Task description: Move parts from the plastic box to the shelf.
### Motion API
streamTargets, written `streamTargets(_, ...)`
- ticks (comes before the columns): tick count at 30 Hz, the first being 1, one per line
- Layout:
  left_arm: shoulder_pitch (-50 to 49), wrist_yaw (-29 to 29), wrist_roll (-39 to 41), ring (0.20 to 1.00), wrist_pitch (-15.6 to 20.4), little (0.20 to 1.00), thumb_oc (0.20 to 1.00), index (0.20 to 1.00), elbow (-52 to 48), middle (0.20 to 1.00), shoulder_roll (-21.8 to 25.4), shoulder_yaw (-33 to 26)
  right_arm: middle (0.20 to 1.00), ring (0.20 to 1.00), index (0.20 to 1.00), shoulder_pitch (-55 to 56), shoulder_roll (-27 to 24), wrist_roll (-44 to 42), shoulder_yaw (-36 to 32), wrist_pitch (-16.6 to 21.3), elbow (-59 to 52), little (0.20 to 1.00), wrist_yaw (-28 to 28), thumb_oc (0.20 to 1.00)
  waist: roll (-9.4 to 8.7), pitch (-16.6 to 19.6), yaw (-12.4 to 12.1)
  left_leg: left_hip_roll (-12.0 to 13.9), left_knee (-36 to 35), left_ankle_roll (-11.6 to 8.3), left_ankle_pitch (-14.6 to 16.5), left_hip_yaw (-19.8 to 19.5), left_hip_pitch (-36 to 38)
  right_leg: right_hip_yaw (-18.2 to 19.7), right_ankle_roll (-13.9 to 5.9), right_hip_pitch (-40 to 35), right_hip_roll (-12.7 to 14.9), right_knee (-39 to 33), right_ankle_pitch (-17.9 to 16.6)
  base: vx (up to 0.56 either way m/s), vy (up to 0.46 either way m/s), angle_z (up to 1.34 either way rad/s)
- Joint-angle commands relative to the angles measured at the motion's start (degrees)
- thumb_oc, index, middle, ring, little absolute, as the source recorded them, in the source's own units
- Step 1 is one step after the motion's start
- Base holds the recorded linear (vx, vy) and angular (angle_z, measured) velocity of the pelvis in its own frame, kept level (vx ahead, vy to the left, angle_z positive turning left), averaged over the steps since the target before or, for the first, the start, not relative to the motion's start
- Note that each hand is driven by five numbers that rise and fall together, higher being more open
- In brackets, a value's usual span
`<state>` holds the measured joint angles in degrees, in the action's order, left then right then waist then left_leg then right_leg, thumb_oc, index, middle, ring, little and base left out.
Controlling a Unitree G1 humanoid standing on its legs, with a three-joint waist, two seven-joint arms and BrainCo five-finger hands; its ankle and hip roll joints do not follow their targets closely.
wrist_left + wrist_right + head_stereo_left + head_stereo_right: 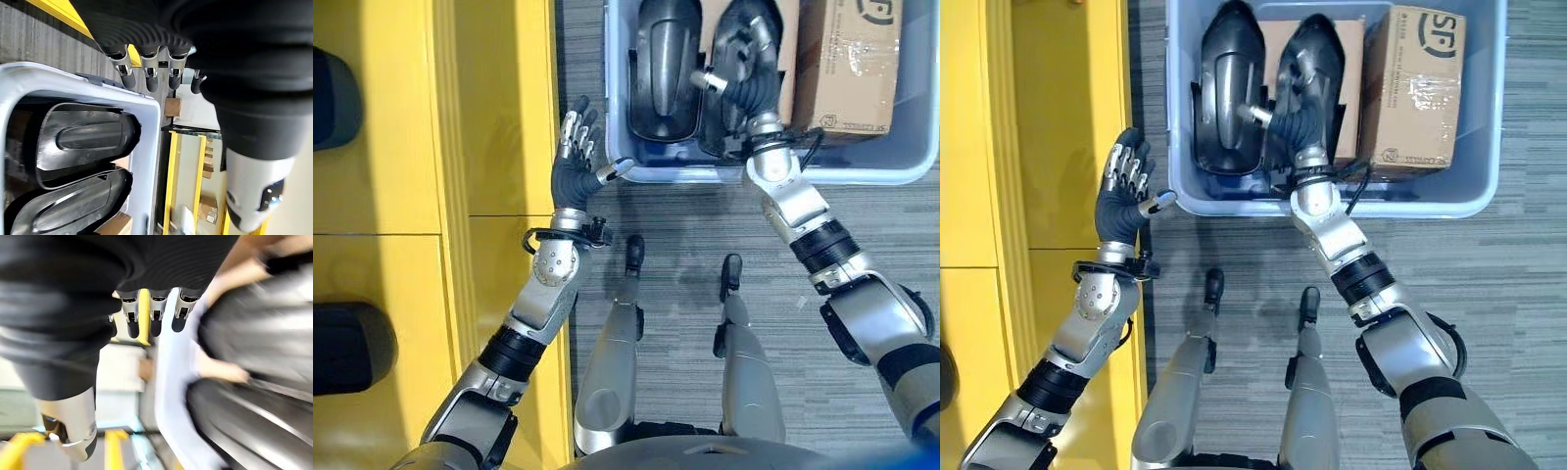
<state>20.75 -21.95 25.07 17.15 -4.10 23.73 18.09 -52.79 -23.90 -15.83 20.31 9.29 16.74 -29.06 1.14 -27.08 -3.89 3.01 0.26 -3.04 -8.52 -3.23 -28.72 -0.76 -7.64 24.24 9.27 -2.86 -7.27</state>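
Note:
A pale blue plastic box stands on the floor ahead of me. Two black moulded parts lie in it side by side, the left one and the right one. My right hand reaches into the box over the right part, its fingers straight and its thumb spread toward the left part; it holds nothing. My left hand is raised open just outside the box's near left corner, beside the edge of the yellow shelf. Past its fingers, both parts lie in the box.
A taped cardboard box fills the right side of the plastic box, and brown cardboard shows behind the parts. Two dark objects sit on the yellow shelf at the far left. Grey carpet lies between the box and me.

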Motion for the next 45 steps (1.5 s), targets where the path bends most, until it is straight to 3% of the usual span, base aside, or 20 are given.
streamTargets(1, -0.9, -1.7, -5.0, 1.0, 2.7, 1.0, 1.0, 1.0, -4.5, 1.0, 0.6, -2.9, 1.0, 1.0, 1.0, 0.3, 0.7, 9.1, -2.2, 3.1, -3.8, 1.0, -3.9, 1.0, -1.95, 1.3, -0.3, 1.7, 1.1, -1.18, 1.2, -3.2, -1.1, 1.5, 0.18, 1.4, 2.6, 5.1, 3.1, 0.0, 0.003, -0.05)
streamTargets(10, -3.1, -2.8, -7.0, 1.0, 2.4, 1.0, 1.0, 1.0, -6.1, 1.0, 0.9, -3.7, 1.0, 1.0, 1.0, 9.1, 4.4, 11.0, -5.8, 4.3, -13.1, 1.0, -5.3, 1.0, -2.32, 2.1, 1.2, 1.9, 0.9, -1.16, 1.3, -2.5, -1.2, 1.7, -0.03, 1.6, 2.5, 4.6, 3.0, 0.0, 0.003, -0.06)
streamTargets(27, -3.8, -3.8, -6.6, 1.0, 3.2, 1.0, 1.0, 1.0, -6.6, 1.0, 0.6, -3.0, 1.0, 1.0, 1.0, 6.8, 6.3, 8.7, -8.9, 3.1, 1.3, 1.0, -12.2, 1.0, -1.46, 1.4, 1.2, 1.5, 1.0, -0.99, 1.2, -2.5, -1.9, 2.3, 0.1, 2.3, 2.5, 4.5, 2.6, 0.0, 0.0, 0.0)
streamTargets(45, -3.4, -2.8, -4.3, 1.0, 3.8, 1.0, 1.0, 1.0, -6.6, 1.0, 0.7, -1.3, 1.0, 1.0, 1.0, -2.1, 6.0, 2.0, -5.3, 2.5, 20.7, 1.0, -10.7, 1.0, -1.09, 0.5, -0.4, 1.5, 0.7, -0.86, 1.0, -3.1, -2.2, 2.1, 0.37, 2.9, 2.2, 4.8, 2.7, 0.0, 0.0, 0.0)
